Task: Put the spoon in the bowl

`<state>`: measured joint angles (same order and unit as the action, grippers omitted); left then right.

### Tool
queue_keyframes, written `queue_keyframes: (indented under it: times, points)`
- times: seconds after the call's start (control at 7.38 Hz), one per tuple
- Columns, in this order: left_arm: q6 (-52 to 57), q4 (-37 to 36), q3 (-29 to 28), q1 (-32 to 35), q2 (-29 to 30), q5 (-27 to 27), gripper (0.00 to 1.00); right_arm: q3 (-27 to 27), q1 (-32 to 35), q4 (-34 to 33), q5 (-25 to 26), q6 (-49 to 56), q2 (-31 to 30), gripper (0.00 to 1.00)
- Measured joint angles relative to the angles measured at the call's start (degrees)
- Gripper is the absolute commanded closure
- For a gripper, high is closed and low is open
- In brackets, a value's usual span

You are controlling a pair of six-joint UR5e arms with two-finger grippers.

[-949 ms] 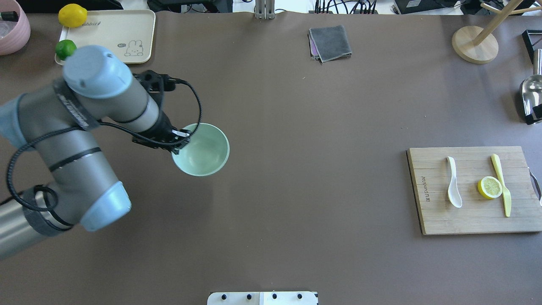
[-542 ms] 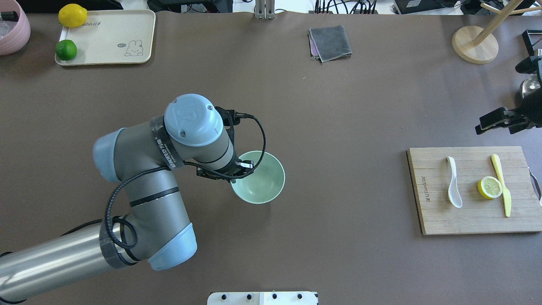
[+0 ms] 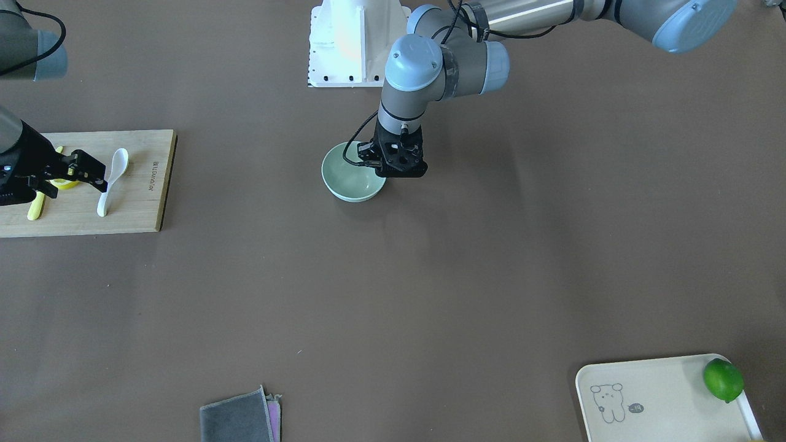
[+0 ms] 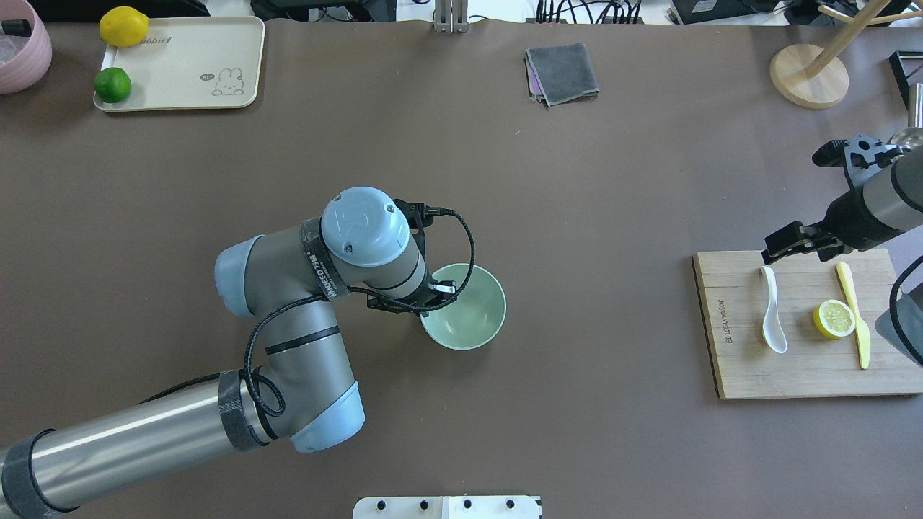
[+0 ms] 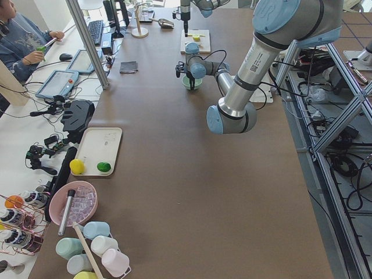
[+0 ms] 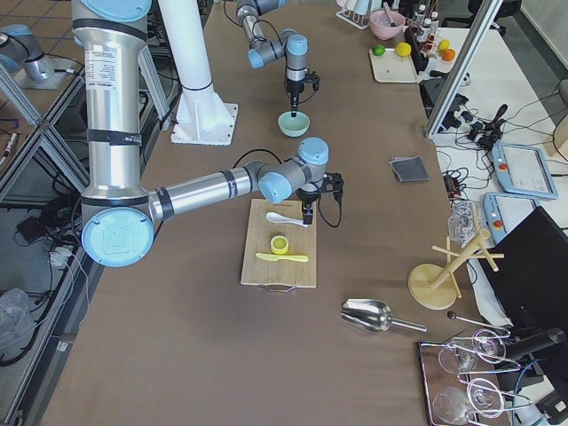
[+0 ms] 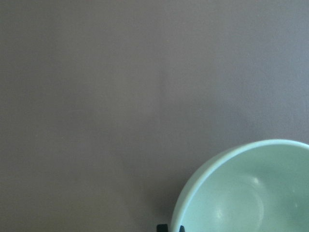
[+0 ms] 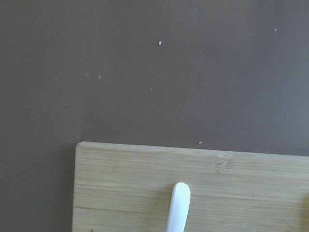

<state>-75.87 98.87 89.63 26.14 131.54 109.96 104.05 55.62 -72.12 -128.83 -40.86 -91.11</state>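
Observation:
The pale mint-green bowl is near the table's middle, also in the front-facing view and the left wrist view. My left gripper is shut on its near-left rim; I cannot tell whether the bowl rests on the table. The white spoon lies on a wooden cutting board at the right, handle pointing away from me. My right gripper hovers open and empty over the board's far edge, just beyond the spoon's handle tip.
A lemon half and a yellow knife lie beside the spoon. A cream tray with a lime and a lemon is far left. A grey cloth and a wooden stand are at the far edge.
My left arm has carried the bowl rightward toward the table's middle. My right arm has come in from the right edge to the cutting board's far side.

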Motion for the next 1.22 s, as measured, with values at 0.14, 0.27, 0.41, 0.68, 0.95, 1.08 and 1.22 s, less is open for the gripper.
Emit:
queue_keyframes:
  times: [0.14, 0.27, 0.41, 0.68, 0.95, 1.08, 1.22]
  points:
    - [-0.1, 0.1, -0.1, 0.0, 0.0, 0.0, 0.84, -0.5, -1.0, 0.0, 0.1, -0.5, 0.1, 0.01]
    - [-0.1, 0.2, 0.0, 0.0, -0.1, 0.0, 0.25, -1.1, -1.7, 0.0, 0.1, -1.2, 0.2, 0.02]
    - [-0.2, 0.3, 0.3, -0.1, -0.1, 0.0, 0.09, -1.6, -2.3, 0.1, 0.1, -1.6, 0.2, 0.03]
    - [-0.2, 0.1, 2.4, 0.2, -0.2, 0.0, 0.05, -2.4, -3.2, 0.1, 0.2, -1.8, 0.2, 0.09]
    - [-0.1, -1.6, 6.9, 1.4, -0.9, 0.2, 0.05, -3.5, -3.8, 0.1, 0.2, -1.9, 0.2, 0.39]
    - [-0.1, -2.4, 8.2, 1.7, -1.3, 0.2, 0.05, -3.9, -3.9, 0.1, 0.2, -1.9, 0.2, 0.55]
    - [0.0, -2.7, 8.7, 1.8, -1.5, 0.2, 0.05, -4.2, -4.0, 0.1, 0.2, -1.9, 0.2, 0.64]
